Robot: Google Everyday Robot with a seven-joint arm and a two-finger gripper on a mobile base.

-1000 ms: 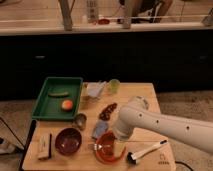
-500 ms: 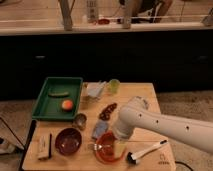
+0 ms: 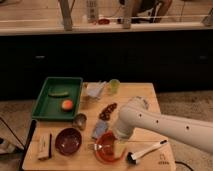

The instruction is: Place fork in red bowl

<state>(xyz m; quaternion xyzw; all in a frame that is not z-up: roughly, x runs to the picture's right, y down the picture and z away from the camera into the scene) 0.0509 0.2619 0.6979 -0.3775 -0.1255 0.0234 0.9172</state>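
Camera view showed the gripper [image 3: 112, 143] down low over the red bowl [image 3: 106, 154], at the front edge of the wooden table [image 3: 145, 95], w/ the white arm [image 3: 165, 125] reaching in from the right. Couldn't tell if the claw was clamped or had let go, since the wrist hid it. The fork [image 3: 98, 146] looked to be the thin pale sliver just left of the gripper, lying over the bowl's left side, approx level. Whether it rested on the rim or hung from the claw, I couldn't say. Coming in that low made sense: w/ a short drop the fork lands inside vs. bouncing out. The maroon bowl [image 3: 68, 141] sat just beside on the left, so the aim had to be tidy. The brush [image 3: 146, 151] lay near on the right, apart from the red bowl. Green tray [image 3: 47, 107] & metal cup [image 3: 80, 120] sat further back, out of the way. My guess: task nearly done, only lift-off left.
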